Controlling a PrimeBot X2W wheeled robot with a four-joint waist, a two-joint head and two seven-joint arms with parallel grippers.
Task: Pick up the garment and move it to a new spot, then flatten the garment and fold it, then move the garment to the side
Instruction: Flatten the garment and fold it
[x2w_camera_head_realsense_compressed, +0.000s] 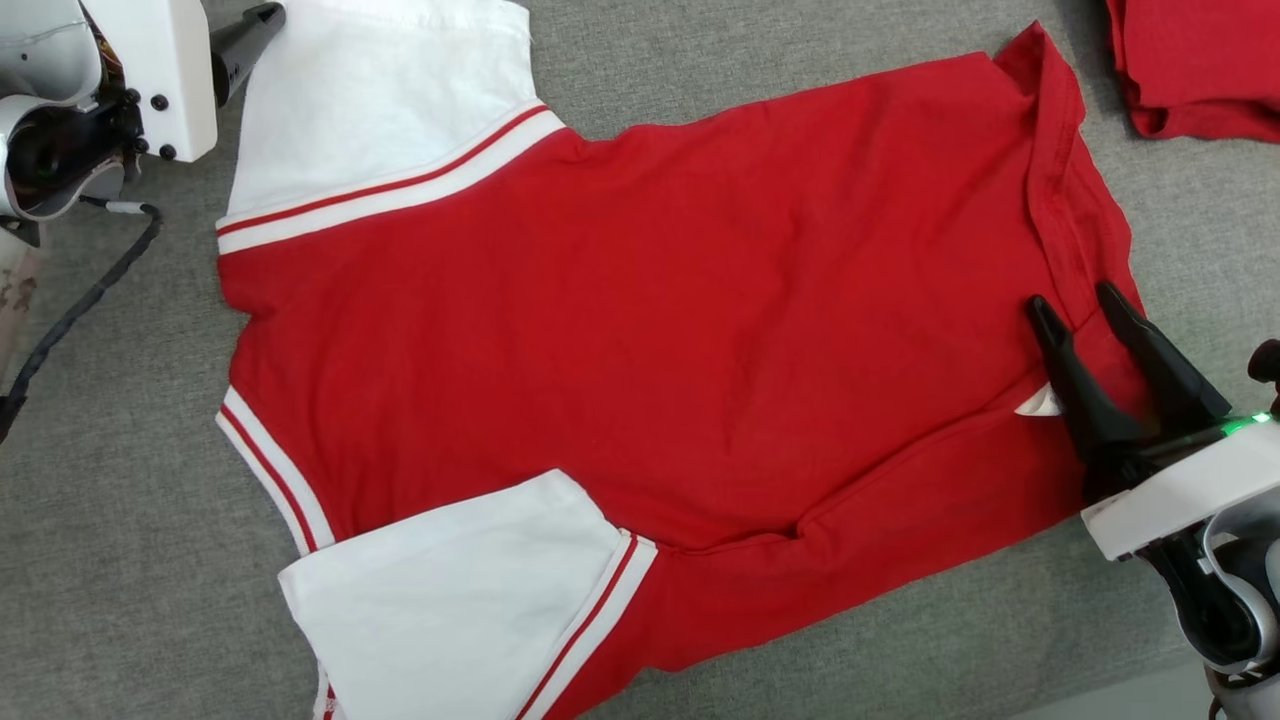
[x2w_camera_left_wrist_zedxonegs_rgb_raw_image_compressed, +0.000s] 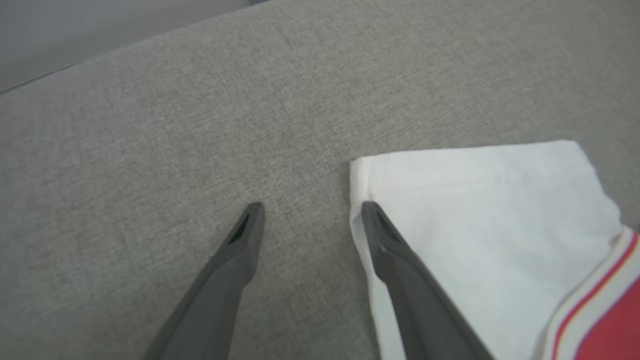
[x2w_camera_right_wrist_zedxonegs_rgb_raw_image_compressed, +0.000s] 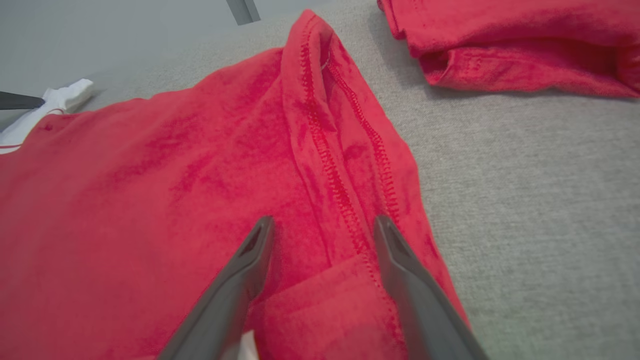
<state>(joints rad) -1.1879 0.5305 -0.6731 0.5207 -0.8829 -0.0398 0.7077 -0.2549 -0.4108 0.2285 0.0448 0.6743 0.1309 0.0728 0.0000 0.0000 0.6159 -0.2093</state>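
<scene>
- Garment (x2w_camera_head_realsense_compressed: 640, 330): red shirt with white sleeves, spread across the middle of the grey cloth surface (x2w_camera_head_realsense_compressed: 900, 640). Sleeve end points to 9 o'clock, hem to 3 o'clock.
- Near sleeve (x2w_camera_head_realsense_compressed: 450, 590) at 7 o'clock lies flat. A long crease runs up the near side toward 4 o'clock.
- Right gripper (x2w_camera_head_realsense_compressed: 1075, 300) at 4 o'clock: jaws parted and empty, set over the hem (x2w_camera_head_realsense_compressed: 1060, 170), which is rolled back on itself.
- Handling, judged: light, limp, grippy on this weave. It will sag if lifted at one point. Best holds are the hem corners and shoulders, pinched through both layers.
- Far sleeve (x2w_camera_head_realsense_compressed: 380, 90) at 11 o'clock. Left gripper (x2w_camera_left_wrist_zedxonegs_rgb_raw_image_compressed: 311, 207): jaws parted and empty, one finger at the cuff edge, the other over bare surface.
- Second red cloth (x2w_camera_head_realsense_compressed: 1200, 70) at 1 o'clock, apart from the hem, crowds that side. Open room at 5 and 9 o'clock.
</scene>
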